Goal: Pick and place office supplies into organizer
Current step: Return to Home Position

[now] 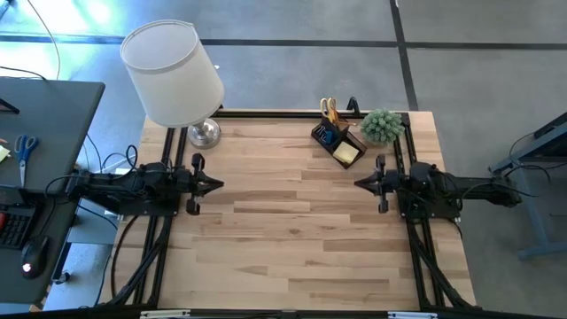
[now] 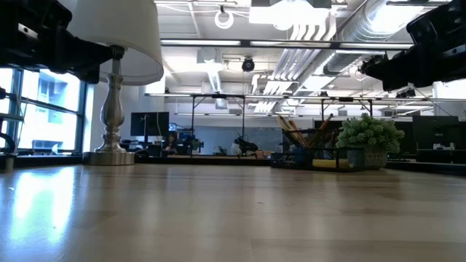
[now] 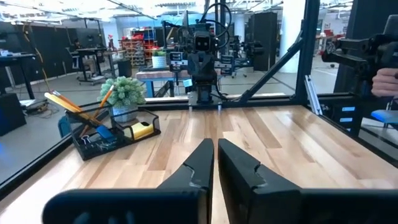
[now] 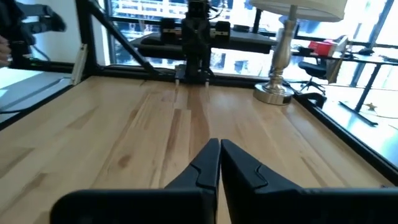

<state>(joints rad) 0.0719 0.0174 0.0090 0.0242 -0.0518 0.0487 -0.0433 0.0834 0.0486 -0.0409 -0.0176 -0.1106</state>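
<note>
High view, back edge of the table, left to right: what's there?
Order: white-shaded lamp → black organizer → green plant. The left gripper and right gripper, both shut, sit nearer mid-table and overlap these sideways, so they're left out of the order.

- The surface [image 1: 292, 221] is pale wood, striped with lighter and browner planks.
- The left claw [image 1: 217, 184] and the right claw [image 1: 359, 183] are both black.
- Near the right claw, the organizer [image 1: 321, 135] is black. It holds a yellow sticky-note pad [image 1: 347, 154], yellow-handled scissors [image 1: 329, 110] and orange pencils [image 3: 65, 102].
- The plant [image 1: 382, 125] just beside it is green.
- Near the left claw, the lamp [image 1: 173, 71] has a white shade and a silver foot.
</note>
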